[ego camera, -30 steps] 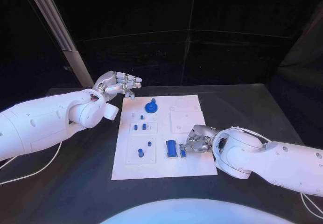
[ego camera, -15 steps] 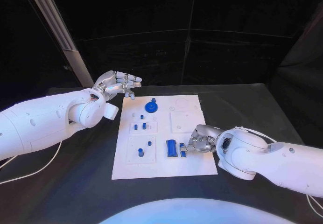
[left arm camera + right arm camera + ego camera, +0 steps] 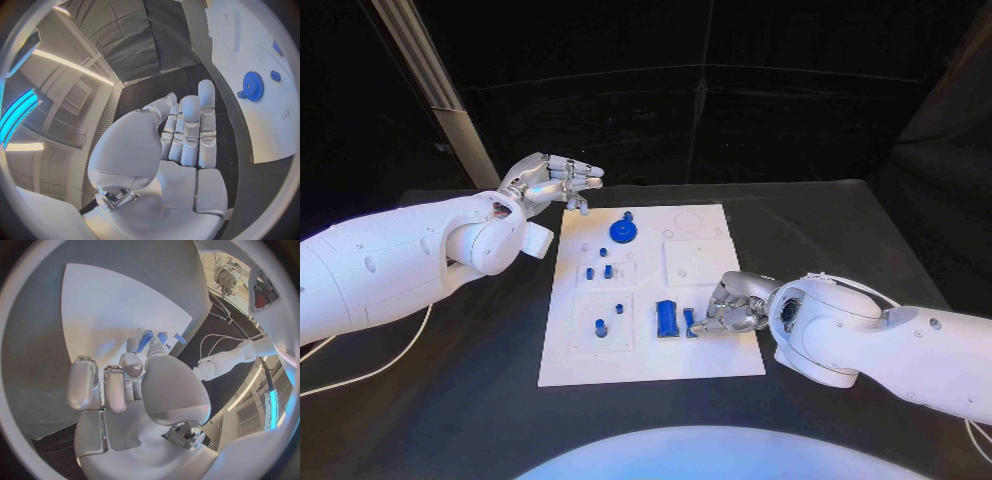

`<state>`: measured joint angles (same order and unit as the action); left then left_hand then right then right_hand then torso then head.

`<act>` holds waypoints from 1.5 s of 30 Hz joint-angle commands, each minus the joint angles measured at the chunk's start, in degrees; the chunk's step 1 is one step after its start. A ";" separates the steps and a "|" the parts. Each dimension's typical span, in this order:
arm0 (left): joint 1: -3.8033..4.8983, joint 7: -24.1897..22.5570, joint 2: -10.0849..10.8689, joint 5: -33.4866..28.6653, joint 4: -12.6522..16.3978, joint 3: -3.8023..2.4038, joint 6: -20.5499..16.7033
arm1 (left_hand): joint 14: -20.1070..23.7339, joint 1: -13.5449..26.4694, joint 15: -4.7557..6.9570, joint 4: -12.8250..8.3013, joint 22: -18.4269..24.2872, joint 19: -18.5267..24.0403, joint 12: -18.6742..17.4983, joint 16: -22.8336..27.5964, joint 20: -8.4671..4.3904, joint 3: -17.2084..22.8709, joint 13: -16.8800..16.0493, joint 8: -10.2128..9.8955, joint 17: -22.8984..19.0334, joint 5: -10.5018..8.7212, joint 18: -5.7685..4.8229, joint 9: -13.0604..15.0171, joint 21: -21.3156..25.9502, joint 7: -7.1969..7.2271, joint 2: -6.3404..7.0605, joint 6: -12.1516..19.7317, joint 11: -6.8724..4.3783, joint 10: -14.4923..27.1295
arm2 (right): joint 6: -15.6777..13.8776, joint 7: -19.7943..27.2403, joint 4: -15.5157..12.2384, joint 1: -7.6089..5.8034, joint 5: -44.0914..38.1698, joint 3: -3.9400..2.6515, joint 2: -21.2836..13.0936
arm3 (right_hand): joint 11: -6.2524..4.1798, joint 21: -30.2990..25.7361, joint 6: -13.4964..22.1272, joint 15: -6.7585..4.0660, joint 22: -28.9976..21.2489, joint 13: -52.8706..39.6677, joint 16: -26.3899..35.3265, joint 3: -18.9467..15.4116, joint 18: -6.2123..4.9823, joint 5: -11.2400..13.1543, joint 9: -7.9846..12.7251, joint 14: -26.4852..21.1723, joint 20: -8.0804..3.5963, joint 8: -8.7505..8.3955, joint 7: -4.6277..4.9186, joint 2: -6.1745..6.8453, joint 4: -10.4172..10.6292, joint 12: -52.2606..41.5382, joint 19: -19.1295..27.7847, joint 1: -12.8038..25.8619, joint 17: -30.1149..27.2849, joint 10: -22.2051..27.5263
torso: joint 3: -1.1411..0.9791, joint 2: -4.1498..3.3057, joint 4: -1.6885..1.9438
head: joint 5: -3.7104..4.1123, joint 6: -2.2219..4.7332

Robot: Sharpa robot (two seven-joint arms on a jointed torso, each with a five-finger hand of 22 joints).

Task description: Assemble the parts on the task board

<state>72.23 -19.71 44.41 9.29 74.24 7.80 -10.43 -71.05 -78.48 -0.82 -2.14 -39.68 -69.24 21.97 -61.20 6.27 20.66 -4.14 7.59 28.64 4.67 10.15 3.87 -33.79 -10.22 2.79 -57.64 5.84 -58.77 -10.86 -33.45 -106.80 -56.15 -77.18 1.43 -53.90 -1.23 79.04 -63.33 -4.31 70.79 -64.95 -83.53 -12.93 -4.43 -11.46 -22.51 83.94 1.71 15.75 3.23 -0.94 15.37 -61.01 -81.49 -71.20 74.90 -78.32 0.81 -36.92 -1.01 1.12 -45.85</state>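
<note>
My right silver hand appears to touch a small blue part at the white task board; seating it needs careful alignment, while my left hand is held partly closed and empty.

We see a black counter carrying the white task board, which lies flat at its middle, long side running away from us.

Blue parts on white task board
</note>
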 commanded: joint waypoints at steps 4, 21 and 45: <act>0.08 -0.10 -0.02 -0.10 0.01 -0.02 0.70 | 0.35 -0.53 -0.05 0.04 0.09 -0.07 0.39 0.15 0.23 0.30 0.09 0.32 -0.10 0.15 0.33 0.00 0.38 0.03 0.00 0.35 0.05 0.51 | 2.33 0.75 1.05 -0.04 -0.71 0.01 0.77 | 0.25 -0.26 0.19 -0.36 -0.13 -0.07 0.13 0.10 0.35 0.19 -0.25 4.12 -0.01 -0.21 0.06 -0.18 -0.95 0.27 0.13 -1.49 5.45 -0.16 | 0.03 -0.10 0.06 | -0.28 -0.10; 0.09 -0.06 -0.01 -0.10 -0.03 -0.02 0.67 | 0.35 -0.53 -0.05 0.04 0.09 -0.07 0.39 0.15 0.23 0.30 0.09 0.32 -0.10 0.15 0.33 0.00 0.38 0.03 0.00 0.35 0.05 0.51 | 1.57 0.69 3.02 -0.03 -2.64 0.01 2.44 | 0.25 -0.26 0.18 -0.35 -0.08 -0.31 0.09 0.25 0.36 0.06 -0.51 4.14 0.00 -0.18 0.08 -0.88 -1.65 0.11 0.12 -2.67 5.53 -0.23 | 0.02 0.00 -0.04 | -0.39 -0.26; 0.03 -2.55 -0.09 -7.46 0.11 0.00 2.11 | 7.34 4.05 -1.00 2.97 3.67 5.15 -0.09 8.53 1.51 -3.27 0.35 0.60 -6.16 -0.04 0.22 -0.04 6.28 -0.10 2.11 1.58 0.78 1.56 | -6.55 46.67 16.34 -3.41 48.74 -0.10 1.98 | 7.77 -44.32 11.02 6.86 -46.49 36.49 55.56 1.69 -5.71 2.61 3.71 -18.91 6.27 -8.93 7.07 -5.46 -6.44 43.88 26.48 -15.15 -43.71 22.09 | 0.83 2.36 0.19 | 0.62 4.58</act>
<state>72.19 -20.14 44.44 6.22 74.36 7.82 -9.82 -64.24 -74.96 -1.83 0.84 -36.38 -64.60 22.16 -53.44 7.66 17.72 -3.86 7.86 22.86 4.67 10.13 3.87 -28.09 -10.42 5.08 -56.39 6.44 -57.31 -16.38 -0.83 -91.78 -59.37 -45.23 1.37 -52.40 6.03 36.42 -52.33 2.11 25.38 -29.89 -30.23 -11.22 -9.83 -9.17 -19.15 66.14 7.59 7.20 9.96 -6.47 9.14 -18.51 -55.78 -85.73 32.51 -56.39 1.31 -35.27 -0.88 1.37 -42.40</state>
